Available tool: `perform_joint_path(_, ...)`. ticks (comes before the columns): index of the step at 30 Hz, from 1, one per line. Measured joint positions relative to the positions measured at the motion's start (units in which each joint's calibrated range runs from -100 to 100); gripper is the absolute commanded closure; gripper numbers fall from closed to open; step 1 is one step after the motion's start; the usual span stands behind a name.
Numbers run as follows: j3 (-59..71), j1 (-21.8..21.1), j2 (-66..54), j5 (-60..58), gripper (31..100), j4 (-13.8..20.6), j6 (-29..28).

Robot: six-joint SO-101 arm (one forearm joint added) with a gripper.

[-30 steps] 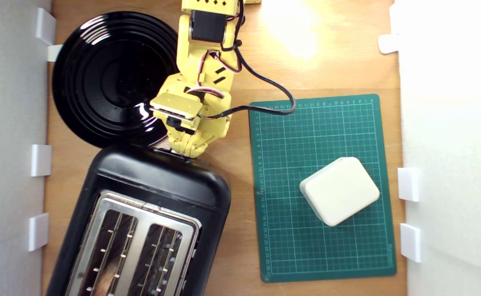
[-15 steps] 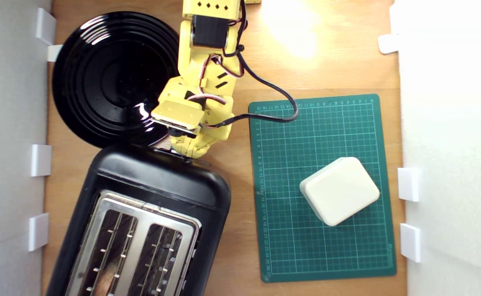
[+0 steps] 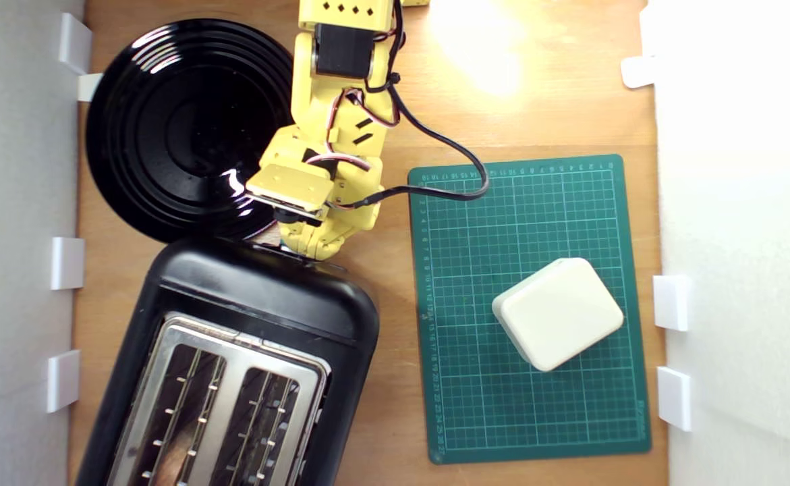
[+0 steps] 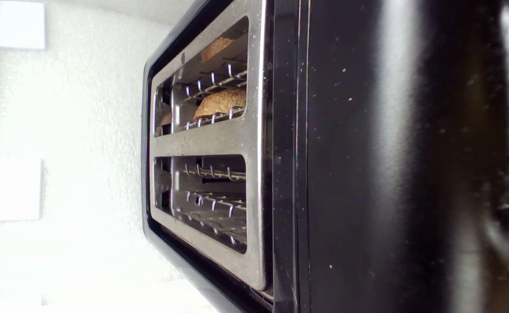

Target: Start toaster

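Toaster (image 3: 260, 297) end touched by yellow fingers (image 3: 303, 251); whether apart or together, cannot tell.

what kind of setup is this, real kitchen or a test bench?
Probably a test bench, not a kitchen: a small wooden tabletop fenced by white foam walls, a green cutting mat beside the toaster, and a yellow hobby arm working over it.

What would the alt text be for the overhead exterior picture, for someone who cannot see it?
A yellow robot arm's gripper hangs at the end of a glossy black two-slot toaster on a wooden table. A round black ribbed plate lies beside the arm, and a cream rounded box rests on a green cutting mat.
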Motion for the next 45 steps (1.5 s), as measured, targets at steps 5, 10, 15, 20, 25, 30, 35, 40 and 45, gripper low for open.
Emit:
perform_joint_path(5,-1.11,0.18,0.0,1.28,98.9,-0.19,0.0)
perform_joint_path(10,-4.91,0.18,0.0,6.04,98.9,-0.48,-0.05)
perform_joint_path(15,-5.28,0.45,-3.08,7.23,98.9,-0.67,-0.05)
perform_joint_path(20,-5.1,0.63,-5.0,8.0,98.9,-1.35,-0.05)
perform_joint_path(25,-7.04,0.63,-8.25,11.57,98.9,-4.33,-0.05)
perform_joint_path(30,-14.18,0.81,-12.26,20.43,98.9,-7.22,-0.86)
perform_joint_path(35,-17.05,-0.09,-17.84,25.28,98.9,-8.47,-2.53)
perform_joint_path(40,-17.15,-1.17,-24.26,25.87,98.9,-8.76,-7.49)
perform_joint_path(45,-11.86,-4.52,-33.85,25.87,98.9,-9.34,-13.41)
